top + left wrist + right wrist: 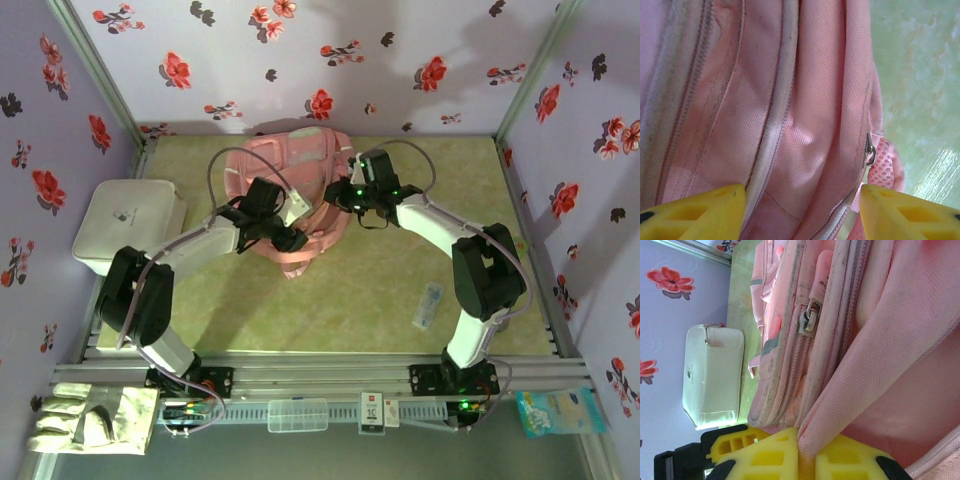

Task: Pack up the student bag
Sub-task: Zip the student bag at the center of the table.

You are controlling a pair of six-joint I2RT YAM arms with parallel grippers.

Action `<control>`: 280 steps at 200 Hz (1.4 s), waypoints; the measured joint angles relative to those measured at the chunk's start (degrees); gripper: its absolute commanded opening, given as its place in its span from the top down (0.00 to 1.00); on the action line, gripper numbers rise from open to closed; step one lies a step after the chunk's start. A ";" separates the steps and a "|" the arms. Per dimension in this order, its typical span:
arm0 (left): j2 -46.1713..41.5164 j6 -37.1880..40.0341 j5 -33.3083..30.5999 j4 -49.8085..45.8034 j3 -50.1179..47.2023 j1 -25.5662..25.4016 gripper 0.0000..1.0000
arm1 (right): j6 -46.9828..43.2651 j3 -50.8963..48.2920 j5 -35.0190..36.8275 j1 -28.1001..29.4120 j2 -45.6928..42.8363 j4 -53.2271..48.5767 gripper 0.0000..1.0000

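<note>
looks like the right fingers [765, 457] are pinching a fold of the student bag [295, 165], probably to keep it open; left fingers [695, 212] are hovering spread.

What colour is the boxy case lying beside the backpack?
The case is white, clearest in the right wrist view.

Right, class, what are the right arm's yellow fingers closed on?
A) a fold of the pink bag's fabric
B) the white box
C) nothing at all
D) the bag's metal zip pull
A: in the right wrist view the right fingers meet on a pink fabric fold of the student bag.
</note>
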 measured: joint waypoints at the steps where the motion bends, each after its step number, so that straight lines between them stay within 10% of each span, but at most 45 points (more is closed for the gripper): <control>1: 0.02 0.22 0.07 0.02 0.00 0.00 0.41 | 0.02 -0.04 -0.02 0.00 0.00 0.07 0.88; 131: 0.28 6.88 9.97 -0.55 -1.46 2.73 0.57 | 4.07 -0.57 -3.43 -0.90 -0.07 3.58 0.87; 183: 3.45 9.05 8.46 -0.04 0.07 2.73 0.87 | 5.90 -0.98 -3.69 -1.05 -0.07 3.89 0.84; 236: 2.29 9.33 7.15 1.97 -1.31 2.71 1.00 | 6.91 -3.54 -0.59 -2.10 -4.37 4.02 0.41; 280: -3.63 8.22 6.29 4.79 -4.79 2.05 1.00 | 5.79 -7.72 15.10 -3.26 -13.64 -2.25 0.38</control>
